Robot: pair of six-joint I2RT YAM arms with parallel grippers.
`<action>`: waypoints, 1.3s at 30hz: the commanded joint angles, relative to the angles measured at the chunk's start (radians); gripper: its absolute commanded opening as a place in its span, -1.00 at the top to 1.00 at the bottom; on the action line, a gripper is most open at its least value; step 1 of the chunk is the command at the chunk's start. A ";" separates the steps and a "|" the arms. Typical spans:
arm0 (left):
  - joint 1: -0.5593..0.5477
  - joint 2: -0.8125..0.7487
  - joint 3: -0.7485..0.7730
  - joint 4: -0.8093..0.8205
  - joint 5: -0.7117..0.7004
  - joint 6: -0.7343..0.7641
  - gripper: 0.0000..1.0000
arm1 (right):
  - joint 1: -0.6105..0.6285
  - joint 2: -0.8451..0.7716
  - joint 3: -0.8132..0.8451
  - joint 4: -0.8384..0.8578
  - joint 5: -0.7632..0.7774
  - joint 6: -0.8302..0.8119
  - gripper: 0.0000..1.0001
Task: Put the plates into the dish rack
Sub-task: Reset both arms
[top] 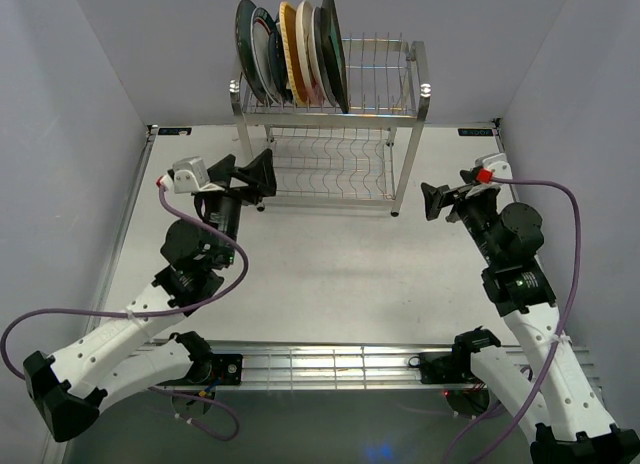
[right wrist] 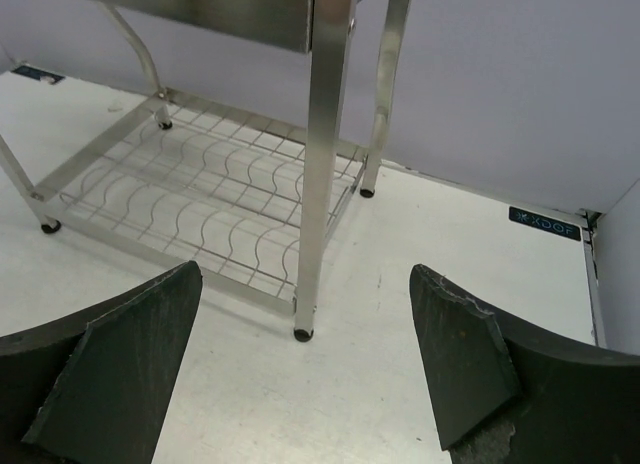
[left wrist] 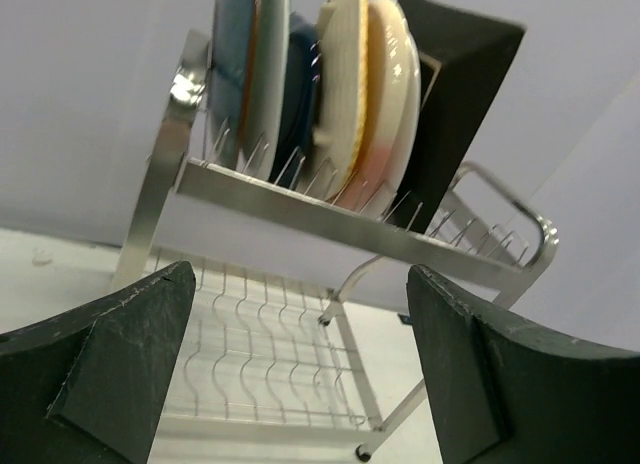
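Overhead: two robot arms on a white table [top: 330, 284], with a tall steel dish rack [top: 405, 104] at the far side. The plates [top: 290, 54] stand on edge, packed at the left end of the rack's top tier. The lower tier is bare, and no plates show on the table. The left gripper [top: 252, 174] sits just in front of the rack's left side, jaws wide apart, holding nothing. The right gripper [top: 440, 199] is near the rack's right front leg, jaws also apart & empty.

Risk, as a guess: loading looks done, so trouble would come w/ pulling away. The left gripper is close to the frame, and a swing fwd could knock it. The rack is tall on small feet w/ all the weight up top at one end, so it may rock & plates may slip from their slots.

Views: the left wrist cam looks up from below and shows rims seated among wire prongs, plus the dark square plate [left wrist: 450, 104] at the row's right end. The right wrist cam shows only a post [right wrist: 325, 154], its foot & the lower shelf, no plates. Only the overhead shows both arms' spacing to the rack.
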 commanded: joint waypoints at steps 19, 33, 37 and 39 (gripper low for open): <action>0.003 -0.296 -0.571 -0.016 -0.120 -0.140 -0.96 | 0.006 -0.229 -0.449 0.185 -0.041 -0.104 -0.80; 0.003 -0.467 -0.735 -0.002 -0.040 -0.143 -0.96 | 0.004 -0.370 -0.615 0.246 -0.007 -0.109 -0.80; 0.003 -0.439 -0.737 0.013 -0.051 -0.140 -0.96 | 0.004 -0.356 -0.604 0.225 -0.021 -0.089 -0.80; 0.003 -0.421 -0.738 0.025 -0.057 -0.137 -0.96 | 0.004 -0.343 -0.610 0.234 -0.025 -0.089 -0.80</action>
